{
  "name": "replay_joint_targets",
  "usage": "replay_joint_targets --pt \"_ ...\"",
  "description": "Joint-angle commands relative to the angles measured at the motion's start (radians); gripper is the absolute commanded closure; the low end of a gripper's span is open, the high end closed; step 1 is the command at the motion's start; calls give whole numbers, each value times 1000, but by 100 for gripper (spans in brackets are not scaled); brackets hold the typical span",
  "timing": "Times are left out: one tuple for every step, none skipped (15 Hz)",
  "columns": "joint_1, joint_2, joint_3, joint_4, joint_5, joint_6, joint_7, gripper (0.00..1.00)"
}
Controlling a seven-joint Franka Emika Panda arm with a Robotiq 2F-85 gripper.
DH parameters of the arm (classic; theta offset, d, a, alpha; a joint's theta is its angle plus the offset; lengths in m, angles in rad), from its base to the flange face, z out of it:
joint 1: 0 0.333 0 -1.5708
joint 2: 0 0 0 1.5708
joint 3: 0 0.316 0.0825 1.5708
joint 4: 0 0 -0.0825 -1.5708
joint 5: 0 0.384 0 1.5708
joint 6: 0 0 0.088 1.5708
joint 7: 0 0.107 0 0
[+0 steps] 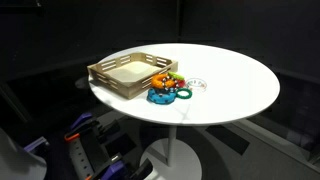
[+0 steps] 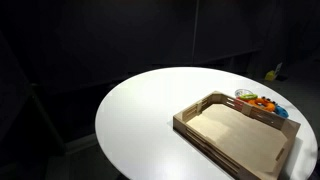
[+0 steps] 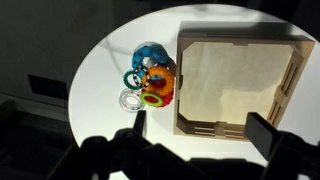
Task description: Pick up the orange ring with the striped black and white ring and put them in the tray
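Gripper [image 3: 198, 120] is spread wide and holds nothing; its dark fingers are cut off at the lower edge of the wrist view. The orange ring [image 3: 160, 85] lies in a ring cluster on the white table [image 3: 105, 75], just beside the tray [image 3: 240, 80] and outside it. In an exterior view the tray [image 2: 235, 135] wall hides only the lower part of the cluster. A striped ring can be made out.

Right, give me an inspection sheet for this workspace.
Surface: round white table, no spills seen.
Job's things: tray empty; orange ring beside it on the table, in a pile of rings.
Clutter: blue ring, green ring, striped ring, pale ring in that pile.
Grippers: gripper open, above the table, holding nothing.
Cables: nothing seen.
Surroundings: dark room; yellow object on the floor.
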Motion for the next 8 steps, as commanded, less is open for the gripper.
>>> replay_joint_targets --pt "13 3 -8 3 -9 -3 9 0" --pt "13 3 -8 3 -9 -3 9 0" --pt "13 3 -8 3 -9 -3 9 0" --pt "13 3 -8 3 -9 -3 9 0" --pt "13 3 -8 3 -9 -3 9 0" --pt "10 11 -10 9 -10 2 9 0" --pt "5 24 -13 18 -12 12 10 0" --pt "3 41 -18 25 -9 20 8 0"
